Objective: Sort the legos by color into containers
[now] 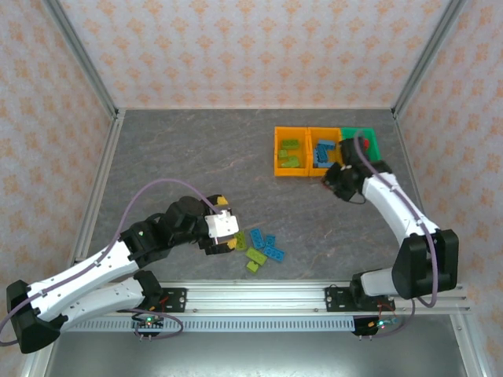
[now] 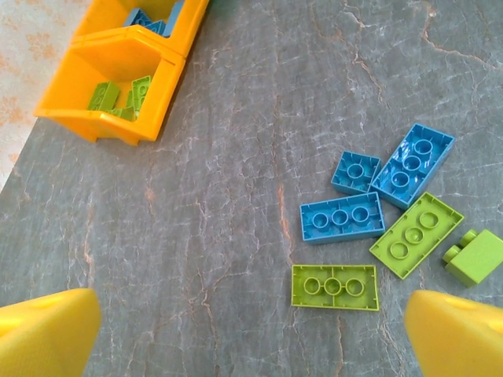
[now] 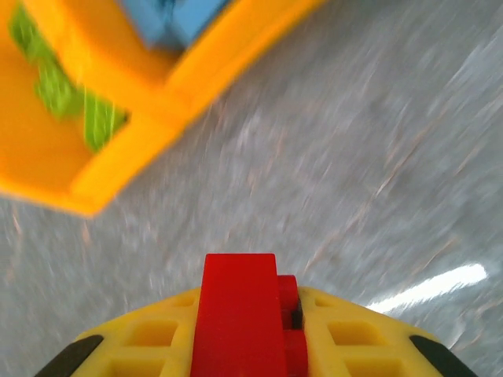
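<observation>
"What sort of room is it?"

"It's a boxed-in cell. There's a grey, stone-veined worktop (image 1: 196, 157), pale floral wallpaper (image 1: 259, 47) on three sides and aluminium posts (image 1: 82, 59) in the corners. Both arms are bolted to a rail (image 1: 259, 297) at the near edge."

"And the tools?"

"The left tool (image 1: 229, 223) is spread wide and holds nothing. It is held well up, just beside the loose bricks (image 1: 263, 247) at the front middle of the worktop. The right tool (image 1: 339, 174) is pressed together on a red brick (image 3: 236, 314), above bare worktop just in front of the bins."

"Where are the bins?"

"They're far right, three in a row and touching. The left orange bin (image 1: 277, 149) has lime pieces in it and the middle orange bin (image 1: 311, 149) has blue ones. The green bin (image 1: 357, 130) is at the right end, partly behind the right arm, but I can see some red pieces in it."

"Do the wrist cameras add anything?"

"They do. The left one lets me count the loose bricks. There are three blue bricks (image 2: 340, 218) and three lime bricks (image 2: 334, 287) close together, some touching. The tool's yellow fingers (image 2: 47, 334) sit far apart in the lower corners. The right one is smeared with blur, but it shows the red brick upright between yellow pads (image 3: 354, 338). The two orange bins are just ahead of it."
</observation>
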`<state>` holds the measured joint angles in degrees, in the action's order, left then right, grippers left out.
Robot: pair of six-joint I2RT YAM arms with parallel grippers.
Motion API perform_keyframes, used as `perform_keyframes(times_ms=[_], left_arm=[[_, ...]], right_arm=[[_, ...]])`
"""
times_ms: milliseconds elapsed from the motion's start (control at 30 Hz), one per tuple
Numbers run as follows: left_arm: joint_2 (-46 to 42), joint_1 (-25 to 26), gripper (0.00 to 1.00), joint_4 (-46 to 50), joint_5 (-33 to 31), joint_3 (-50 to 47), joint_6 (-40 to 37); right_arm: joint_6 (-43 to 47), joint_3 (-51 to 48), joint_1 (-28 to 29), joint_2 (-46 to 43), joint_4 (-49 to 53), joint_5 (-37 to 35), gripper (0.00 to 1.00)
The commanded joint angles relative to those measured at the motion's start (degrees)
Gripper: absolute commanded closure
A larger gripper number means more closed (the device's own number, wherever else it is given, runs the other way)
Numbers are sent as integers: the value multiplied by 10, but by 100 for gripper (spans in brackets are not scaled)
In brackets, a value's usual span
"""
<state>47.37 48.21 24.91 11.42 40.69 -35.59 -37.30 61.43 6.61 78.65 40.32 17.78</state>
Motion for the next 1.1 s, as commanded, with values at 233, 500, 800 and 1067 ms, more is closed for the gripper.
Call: perform_keyframes(times_ms=[233,500,800,1067], left_arm=[[-24,-25,0,-67,25,-5,64],[-32,-42,0,-108,-31,-11,99],[-39,-63,0,-107,-29,-10,96],[-46,-63,0,-57,-15,-7,43]], right_arm=[[69,218,-179,216,-9,14,90],[84,445,-184,389,103,15,49],[95,378,-183,290,109,23,34],[126,141,-76,33,90,43,32]])
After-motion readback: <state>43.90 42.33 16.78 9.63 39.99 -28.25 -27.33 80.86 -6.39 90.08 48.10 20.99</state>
